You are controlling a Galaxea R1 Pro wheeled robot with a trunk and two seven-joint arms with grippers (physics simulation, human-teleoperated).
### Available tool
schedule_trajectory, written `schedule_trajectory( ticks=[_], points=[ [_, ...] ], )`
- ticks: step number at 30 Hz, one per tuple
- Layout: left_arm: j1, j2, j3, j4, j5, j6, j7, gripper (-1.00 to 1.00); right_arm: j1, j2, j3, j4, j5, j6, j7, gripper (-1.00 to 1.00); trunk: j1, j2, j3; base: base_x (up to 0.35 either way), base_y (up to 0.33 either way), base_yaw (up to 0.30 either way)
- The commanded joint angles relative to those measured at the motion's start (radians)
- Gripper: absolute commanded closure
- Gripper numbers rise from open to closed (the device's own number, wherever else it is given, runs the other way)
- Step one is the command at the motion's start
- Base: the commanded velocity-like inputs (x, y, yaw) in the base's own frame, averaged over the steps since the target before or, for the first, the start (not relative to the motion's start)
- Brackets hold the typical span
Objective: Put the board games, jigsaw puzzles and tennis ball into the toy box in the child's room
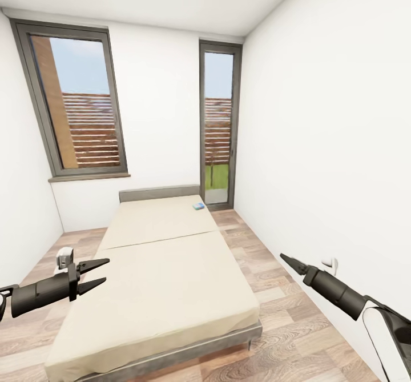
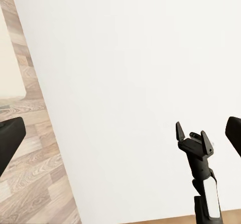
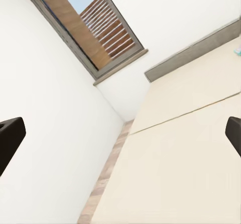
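a small board game [image 1: 198, 206] lies on the bed [image 1: 160, 268] near its headboard [image 1: 160, 192].

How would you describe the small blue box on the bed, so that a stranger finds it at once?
Start at the beige bed between the two windows. Look toward its grey headboard, at the corner nearest the tall narrow window. The small blue box lies there, the one coloured thing on the plain mattress.

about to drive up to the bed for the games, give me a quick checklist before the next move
1. Left hand empty and open: ok.
2. Right hand empty: ok; open or shut: cannot tell from the head view.
3. Bed in view ahead: ok.
4. Small blue board game on the bed by the headboard: ok.
5. Second board game on the bed: not ok, none seen.
6. Floor beside the bed free of obstacles: ok.
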Motion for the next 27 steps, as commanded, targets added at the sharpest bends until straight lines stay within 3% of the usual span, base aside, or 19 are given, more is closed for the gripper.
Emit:
schedule_trajectory(
  ticks=[1, 9, 27],
  points=[
    [-0.001, 0.001, -0.001, 0.001, -0.005, 0.001, -0.007, -1.0, 0.0, 0.0, 0.001, 0.0, -0.006, 0.0, 0.001, -1.0, 0.0, -0.001, 0.0, 0.0, -0.007, 0.002],
    [-0.001, 0.001, -0.002, 0.002, -0.005, 0.001, -0.008, -1.0, 0.0, -0.001, 0.009, -0.001, -0.008, -0.044, 0.004, -1.0, 0.0, -0.001, 0.0, 0.0, -0.002, 0.001],
    [-0.001, 0.001, -0.001, 0.002, -0.005, 0.002, -0.007, -1.0, 0.0, -0.001, 0.01, 0.001, -0.007, -0.049, -0.001, -1.0, 0.0, -0.001, 0.0, 0.0, 0.0, 0.0]
  ],
)
